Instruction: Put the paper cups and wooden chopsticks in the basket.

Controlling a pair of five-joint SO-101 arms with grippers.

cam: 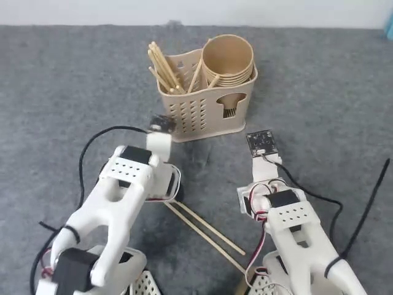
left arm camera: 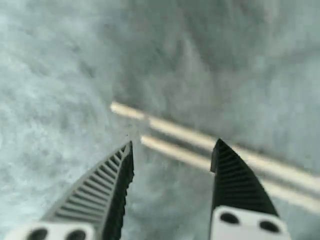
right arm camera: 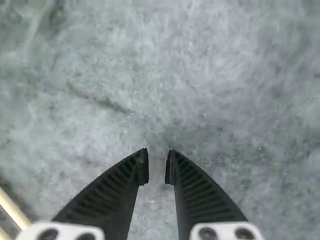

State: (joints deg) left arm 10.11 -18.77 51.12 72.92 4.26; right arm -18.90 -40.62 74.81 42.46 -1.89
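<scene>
Left end effector (left arm camera: 174,143) agape above two chopsticks (left arm camera: 170,128); basket (cam: 196,114) holds cups (cam: 230,77).

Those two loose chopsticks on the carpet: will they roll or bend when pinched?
The chopsticks look thin and straight, so probably stiff and light. On the fuzzy carpet they likely won't roll far, though one of the pair may slip from the left pincer.
</scene>
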